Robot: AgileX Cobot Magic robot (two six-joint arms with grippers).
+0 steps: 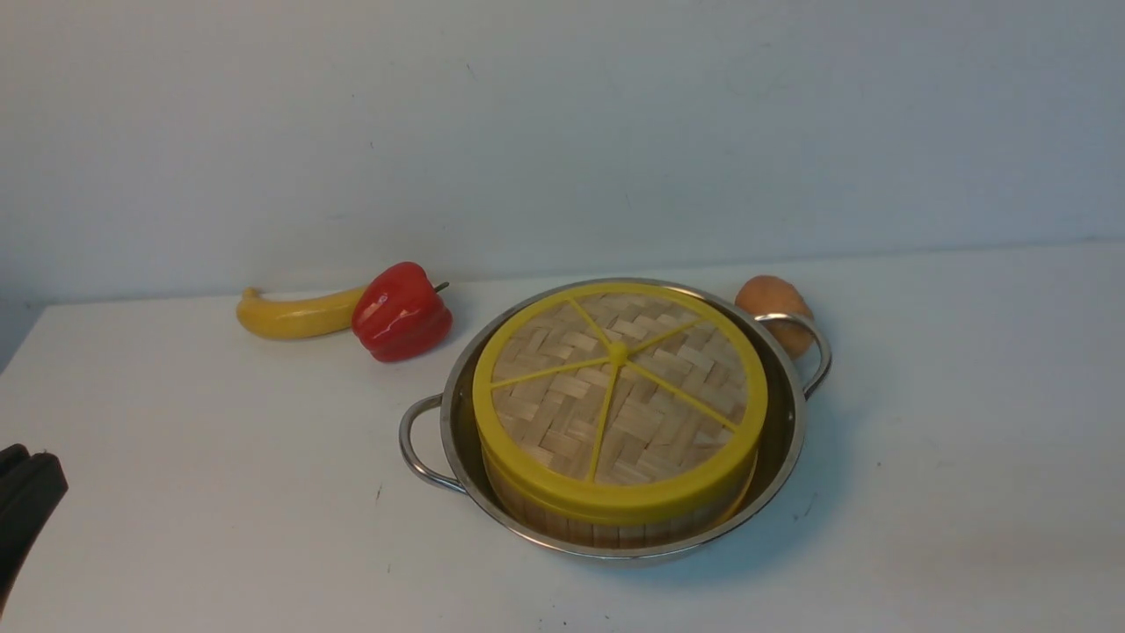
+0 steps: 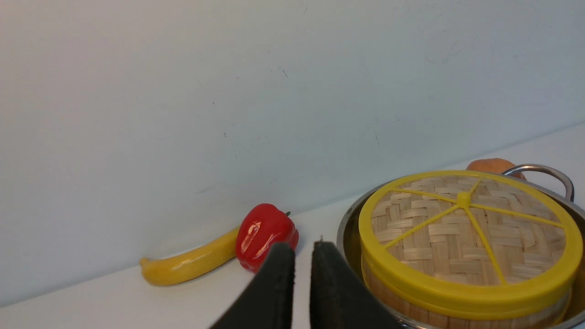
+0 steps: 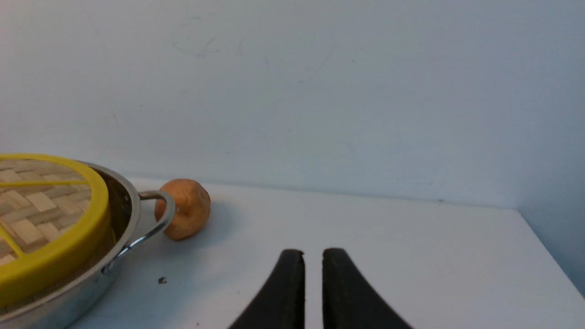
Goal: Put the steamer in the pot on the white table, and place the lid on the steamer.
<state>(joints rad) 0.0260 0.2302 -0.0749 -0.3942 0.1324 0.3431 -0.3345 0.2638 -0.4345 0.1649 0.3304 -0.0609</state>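
The steel pot (image 1: 420, 457) stands on the white table (image 1: 211, 492), right of centre. Inside it sits the steamer (image 1: 615, 530); only its slatted side wall shows. The woven lid (image 1: 620, 378) with yellow rim and spokes lies flat on top and hides the contents. At the front view's left edge, my left gripper (image 1: 31, 462) hangs well away from the pot. In its wrist view the left gripper (image 2: 304, 246) shows a narrow empty gap beside the pot (image 2: 349, 228). My right gripper (image 3: 313, 253) also stands slightly open and empty, to the right of the pot (image 3: 132, 205).
A yellow banana (image 1: 290, 316) and a red bell pepper (image 1: 402, 312) lie at the back left by the wall. A brown-orange potato-like lump (image 1: 773, 299) sits just behind the pot's right handle (image 1: 813, 347). The table's right edge (image 3: 548, 251) shows in the right wrist view.
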